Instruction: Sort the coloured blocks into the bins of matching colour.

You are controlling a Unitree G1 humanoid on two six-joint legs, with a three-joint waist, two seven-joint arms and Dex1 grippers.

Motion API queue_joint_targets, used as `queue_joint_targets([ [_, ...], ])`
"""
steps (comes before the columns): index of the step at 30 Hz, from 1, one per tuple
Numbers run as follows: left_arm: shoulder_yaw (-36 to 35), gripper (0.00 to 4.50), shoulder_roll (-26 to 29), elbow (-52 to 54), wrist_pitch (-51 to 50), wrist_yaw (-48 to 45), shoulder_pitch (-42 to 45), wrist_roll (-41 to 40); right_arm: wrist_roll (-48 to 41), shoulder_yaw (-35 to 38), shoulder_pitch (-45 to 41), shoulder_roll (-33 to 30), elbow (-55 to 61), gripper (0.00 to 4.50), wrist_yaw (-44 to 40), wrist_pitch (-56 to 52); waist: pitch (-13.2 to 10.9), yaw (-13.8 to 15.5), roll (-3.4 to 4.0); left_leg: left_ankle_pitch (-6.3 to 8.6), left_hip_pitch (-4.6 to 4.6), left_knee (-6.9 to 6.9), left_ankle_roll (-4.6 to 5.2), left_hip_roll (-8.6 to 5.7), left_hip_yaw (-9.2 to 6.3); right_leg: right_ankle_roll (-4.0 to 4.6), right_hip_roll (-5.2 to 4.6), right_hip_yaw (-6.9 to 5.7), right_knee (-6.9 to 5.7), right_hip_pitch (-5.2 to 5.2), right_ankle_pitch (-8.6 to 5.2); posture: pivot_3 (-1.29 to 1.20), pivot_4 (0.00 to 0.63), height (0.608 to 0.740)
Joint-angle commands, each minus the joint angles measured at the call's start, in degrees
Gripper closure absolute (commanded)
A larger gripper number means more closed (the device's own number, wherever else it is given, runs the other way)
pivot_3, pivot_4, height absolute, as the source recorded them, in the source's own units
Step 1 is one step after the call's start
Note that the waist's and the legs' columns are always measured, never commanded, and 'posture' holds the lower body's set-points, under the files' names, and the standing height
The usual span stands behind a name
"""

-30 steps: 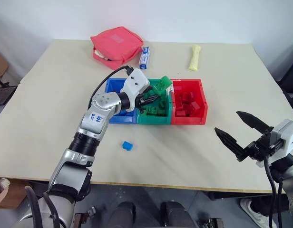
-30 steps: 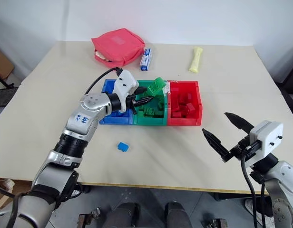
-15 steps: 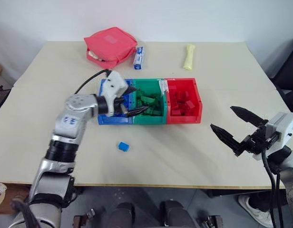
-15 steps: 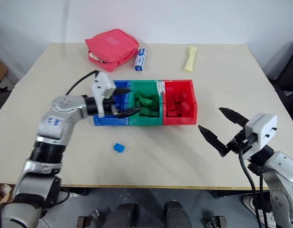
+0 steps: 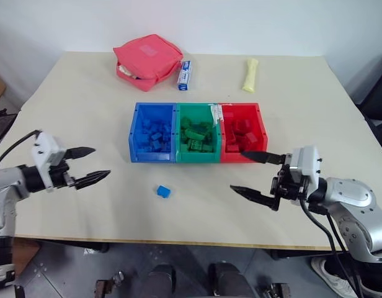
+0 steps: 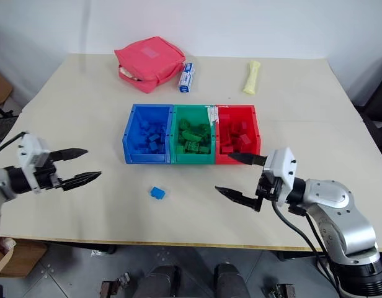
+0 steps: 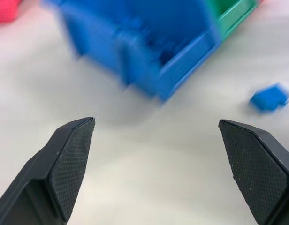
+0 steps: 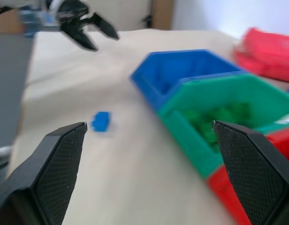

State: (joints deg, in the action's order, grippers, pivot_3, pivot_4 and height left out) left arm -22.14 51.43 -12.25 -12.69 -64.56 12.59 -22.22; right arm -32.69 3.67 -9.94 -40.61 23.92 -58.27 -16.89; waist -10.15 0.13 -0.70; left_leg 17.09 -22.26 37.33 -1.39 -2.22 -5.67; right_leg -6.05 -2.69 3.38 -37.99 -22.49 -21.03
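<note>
Left pincer (image 5: 85, 165) withdrawn from bins (image 5: 197, 133) to surface's left edge, open, empty. Right pincer (image 5: 253, 176) open, empty. Blue block (image 5: 164, 191) near front edge.

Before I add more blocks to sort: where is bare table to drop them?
The widest bare patch is on the table, right of the red bin, below the yellow tube. Another lies left of the blue bin, below the pink pouch. In front it's crowded: blue block, both open grippers.
</note>
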Motion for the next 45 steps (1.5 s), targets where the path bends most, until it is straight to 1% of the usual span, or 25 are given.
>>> queue_joint_targets([
  [1, -0.6, 0.01, 1.4, 1.0, 7.0, -3.3, -1.2, 0.4, 1.5, -0.9, 0.0, -1.8, 0.5, 0.00, -2.9, 1.9, 0.0, 0.0, -0.01, 0.00, -0.02, 0.00, 0.00, 0.00, 0.00, 0.00, -0.01, 0.00, 0.02, 0.00, 0.00, 0.00, 0.150, 0.740],
  [3, 2.6, 0.01, 0.8, 6.0, 6.9, -5.2, -1.9, -0.4, 1.1, -0.1, 0.3, -1.9, 0.3, 0.00, -3.0, 1.8, 0.0, 0.0, 0.00, 0.00, -0.02, 0.01, 0.01, -0.01, 0.00, 0.00, -0.04, 0.01, 0.05, 0.02, 0.00, 0.00, 0.150, 0.740],
  [6, 9.7, 0.01, 0.3, 12.2, 8.5, -7.4, -2.5, 2.0, 1.2, 1.5, 1.8, -2.6, -0.2, 0.00, -3.2, 1.9, 0.0, 0.0, 0.00, 0.01, -0.02, 0.00, 0.02, -0.01, 0.00, 0.00, -0.05, 0.01, 0.04, 0.04, 0.00, 0.00, 0.150, 0.740],
  [9, 16.7, 0.01, -2.4, 16.1, 7.2, -3.5, -0.6, 6.1, 1.0, 3.2, 4.2, -3.4, -0.2, 0.00, -3.4, 1.8, 0.0, -0.1, 0.01, 0.01, -0.01, -0.03, 0.02, -0.02, 0.02, 0.00, -0.04, 0.03, 0.04, 0.03, 0.00, 0.00, 0.150, 0.740],
  [11, 23.1, 0.01, -5.2, 17.7, 5.6, -0.7, 2.8, 10.9, 0.7, 4.4, 6.3, -3.8, 0.8, 0.00, -3.0, 1.4, 0.0, -0.1, 0.01, 0.02, -0.01, -0.04, 0.04, -0.01, 0.03, 0.00, 0.01, 0.03, 0.01, 0.01, 0.00, 0.00, 0.150, 0.740],
  [13, 28.5, 0.01, -7.3, 17.1, 5.0, 1.9, 6.4, 16.5, 0.0, 5.6, 8.2, -4.0, 2.2, 0.00, -2.3, 0.7, 0.0, -0.1, 0.01, 0.11, -0.02, -0.01, 0.19, 0.00, 0.03, 0.00, 0.06, 0.03, -0.04, 0.00, 0.01, 0.00, 0.150, 0.740],
  [17, 33.6, 0.01, -9.5, 11.9, 5.5, 4.1, 11.3, 21.9, -1.0, 7.5, 11.9, -4.1, 5.3, 0.00, -0.8, -0.8, 0.0, -0.4, 0.01, 0.14, 0.01, 0.02, 0.26, 0.00, 0.13, -0.01, 0.12, 0.09, -0.14, -0.01, 0.01, 0.00, 0.150, 0.740],
  [19, 35.9, 0.01, -9.4, 10.2, 2.5, 2.4, 13.3, 23.0, -1.3, 8.8, 14.3, -4.0, 6.9, 0.00, 0.0, -1.3, 0.0, -0.1, 0.01, 0.14, 0.04, 0.03, 0.25, 0.02, 0.12, -0.01, 0.14, 0.07, -0.22, -0.02, 0.01, 0.00, 0.150, 0.740],
  [21, 37.9, 0.01, -7.8, 9.4, -0.3, -0.4, 14.9, 23.8, -1.8, 9.8, 15.9, -3.9, 8.3, 0.00, 1.1, -1.8, 0.0, -0.2, 0.04, 0.14, 0.05, 0.06, 0.25, 0.01, 0.11, -0.01, 0.14, 0.07, -0.24, -0.01, 0.01, 0.00, 0.150, 0.740],
  [22, 38.8, 0.38, -6.6, 9.4, -2.2, -2.7, 15.7, 23.8, -1.8, 10.3, 16.6, -3.7, 8.9, 0.00, 1.6, -1.9, 0.0, -0.2, 0.05, 0.14, 0.08, 0.11, 0.26, 0.00, 0.14, -0.01, 0.13, 0.10, -0.25, 0.03, 0.01, 0.00, 0.150, 0.740],
  [23, 39.5, 0.55, -5.7, 9.5, -3.3, -4.4, 16.1, 23.7, -1.9, 10.5, 17.2, -3.5, 9.3, 0.00, 2.0, -1.9, 0.1, -0.2, 0.02, 0.14, 0.12, 0.17, 0.26, 0.01, 0.16, -0.01, 0.12, 0.11, -0.28, 0.07, 0.01, 0.00, 0.150, 0.740],
  [27, 41.5, 1.65, -3.0, 8.9, -4.9, -7.7, 17.3, 23.8, -2.3, 11.2, 19.1, -3.4, 10.7, 0.00, 3.0, -2.3, 0.1, -0.6, 0.09, 0.14, 0.16, 0.11, 0.26, 0.03, 0.12, 0.00, 0.15, 0.12, -0.32, 0.07, 0.00, 0.00, 0.150, 0.740],
  [29, 41.4, 2.25, -2.9, 8.2, -4.9, -7.6, 17.5, 23.5, -2.4, 11.2, 19.3, -3.5, 10.8, 0.00, 3.3, -2.3, 0.1, -0.8, 0.13, 0.14, 0.19, 0.07, 0.26, 0.04, 0.12, 0.03, 0.17, 0.12, -0.35, 0.07, -0.01, 0.00, 0.150, 0.740],
  [32, 39.0, 3.09, -5.3, 6.6, -2.8, -5.2, 17.5, 21.4, -2.7, 11.1, 18.8, -3.1, 11.0, 0.00, 4.2, -2.2, 0.2, -0.7, 0.20, 0.14, 0.20, 0.08, 0.26, 0.05, 0.12, 0.03, 0.16, 0.12, -0.36, 0.08, -0.01, 0.00, 0.150, 0.740],
  [34, 32.0, 3.55, -10.8, 5.8, -5.4, -0.7, 18.4, 14.6, -3.7, 10.8, 17.9, -1.9, 11.8, 0.00, 5.9, -2.3, 0.2, -0.3, 0.22, 0.14, 0.20, 0.13, 0.26, 0.04, 0.11, 0.03, 0.14, 0.11, -0.35, 0.10, -0.01, 0.00, 0.150, 0.740],
  [37, 21.6, 3.55, -17.2, 5.5, -11.3, 7.2, 20.8, 7.1, -5.3, 10.6, 16.3, 0.4, 12.9, 0.00, 8.5, -2.5, 0.1, 0.0, 0.05, 0.15, -0.06, 0.42, 0.28, 0.03, -0.01, 0.03, 0.13, 0.02, -0.48, -0.02, -0.01, 0.00, 0.150, 0.740],
  [40, 14.8, 3.55, -20.2, 5.9, -13.0, 15.7, 23.3, 4.9, -7.6, 10.1, 12.7, 3.3, 13.7, 0.00, 13.0, -3.9, 0.0, 0.0, -0.12, 0.23, -0.15, 0.62, 0.29, 0.03, -0.06, 0.01, 0.13, -0.02, -0.51, -0.04, -0.01, 0.00, 0.150, 0.740],
  [43, 11.3, 3.55, -21.9, 6.1, -14.3, 23.2, 25.6, 4.9, -7.8, 9.3, 8.4, 6.1, 13.6, 0.00, 17.6, -4.9, 0.0, -0.2, -0.10, 0.17, -0.13, 0.62, 0.19, 0.01, -0.03, 0.00, 0.12, -0.01, -0.51, -0.04, 0.00, 0.00, 0.150, 0.740],
  [45, 10.8, 3.55, -23.1, 4.7, -14.9, 27.8, 27.5, 6.3, -6.3, 8.8, 6.2, 7.6, 12.5, 0.00, 20.1, -4.6, 0.0, -0.1, -0.10, 0.11, -0.08, 0.59, 0.07, 0.00, -0.03, 0.00, 0.13, 0.00, -0.55, -0.04, 0.00, 0.00, 0.150, 0.740],
])
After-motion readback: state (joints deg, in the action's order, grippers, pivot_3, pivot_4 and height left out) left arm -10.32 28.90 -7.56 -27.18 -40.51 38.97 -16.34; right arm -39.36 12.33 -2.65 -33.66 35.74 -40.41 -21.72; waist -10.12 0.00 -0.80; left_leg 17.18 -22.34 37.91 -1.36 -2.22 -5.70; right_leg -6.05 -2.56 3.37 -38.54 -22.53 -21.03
